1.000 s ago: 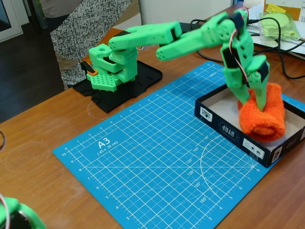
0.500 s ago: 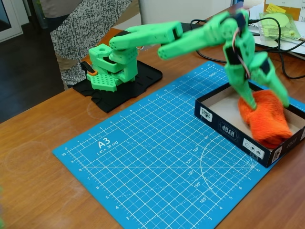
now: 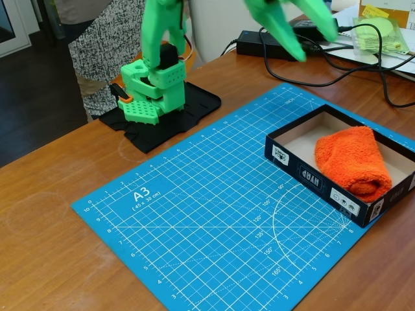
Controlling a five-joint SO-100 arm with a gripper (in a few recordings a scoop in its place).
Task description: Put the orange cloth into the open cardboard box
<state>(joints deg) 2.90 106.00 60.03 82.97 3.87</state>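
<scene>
Wooden table (image 3: 52,214) carries a blue gridded mat (image 3: 194,214).

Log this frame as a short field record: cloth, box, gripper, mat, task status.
cloth: orange cloth lies rolled inside the box, free of the gripper
box: open cardboard box sits at the right edge of the mat
gripper: green gripper raised high above the table, open, blurred
mat: blue cutting mat on the wooden table
task status: cloth looks placed
</scene>
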